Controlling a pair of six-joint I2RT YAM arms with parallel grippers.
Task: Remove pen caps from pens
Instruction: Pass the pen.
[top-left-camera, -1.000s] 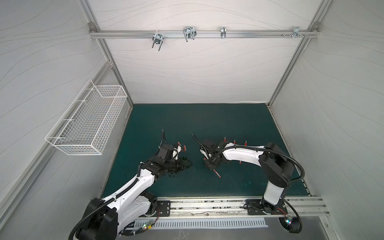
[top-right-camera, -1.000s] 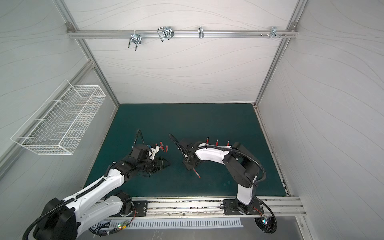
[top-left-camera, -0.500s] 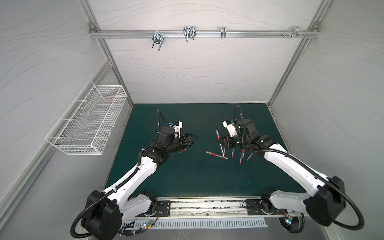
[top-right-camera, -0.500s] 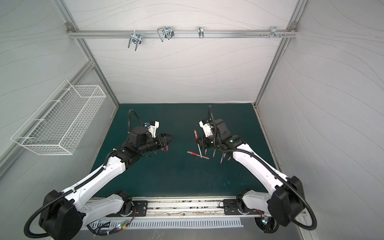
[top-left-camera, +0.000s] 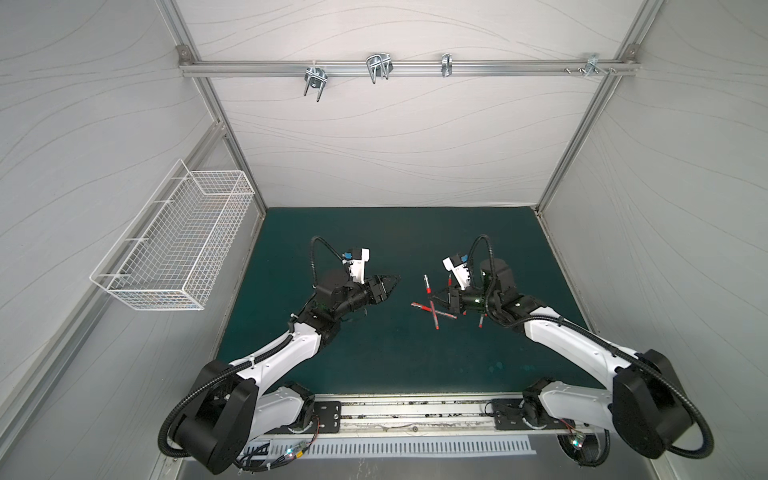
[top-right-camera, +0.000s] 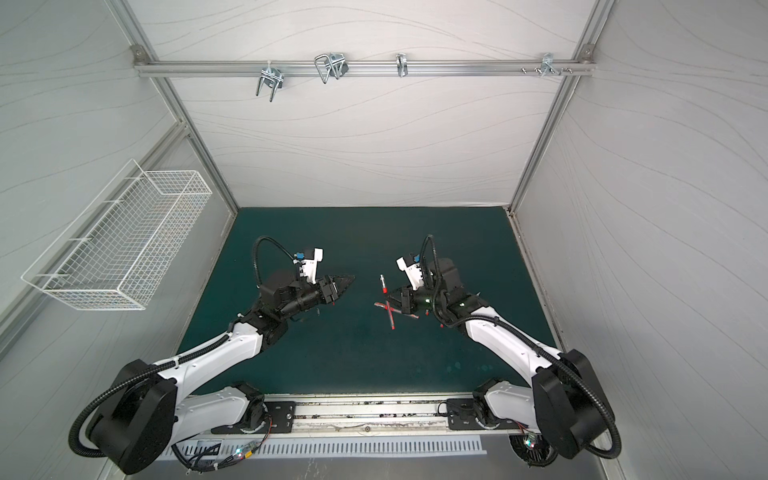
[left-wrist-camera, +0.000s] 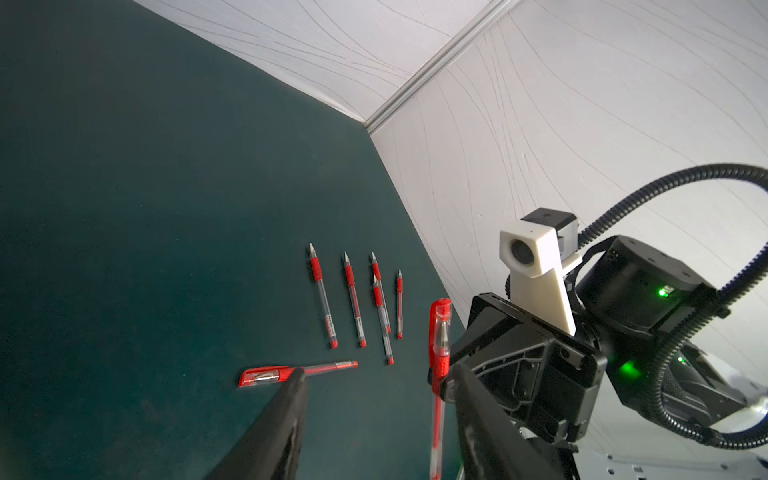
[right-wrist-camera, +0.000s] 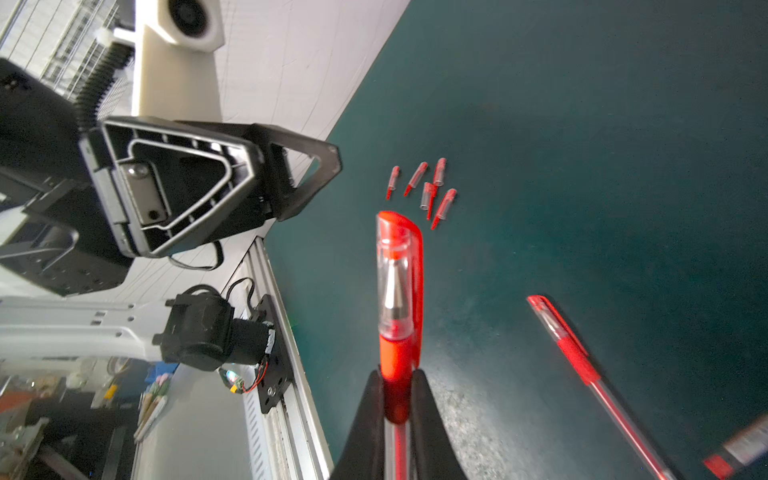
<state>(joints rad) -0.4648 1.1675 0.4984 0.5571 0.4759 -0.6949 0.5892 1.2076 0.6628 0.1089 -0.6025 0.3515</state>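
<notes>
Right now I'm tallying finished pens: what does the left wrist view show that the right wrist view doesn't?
Only left wrist: five uncapped pens lying roughly parallel on the mat. Only right wrist: five loose caps clustered on the mat. Both: the capped pen held by the right gripper, fingers shut on it.

Left gripper (top-left-camera: 390, 286) and right gripper (right-wrist-camera: 398, 376) move from front centre farther back over bench (top-left-camera: 374, 353), spreading apart; right gripper, carrying pen (right-wrist-camera: 399, 291), then edges back toward left.
</notes>
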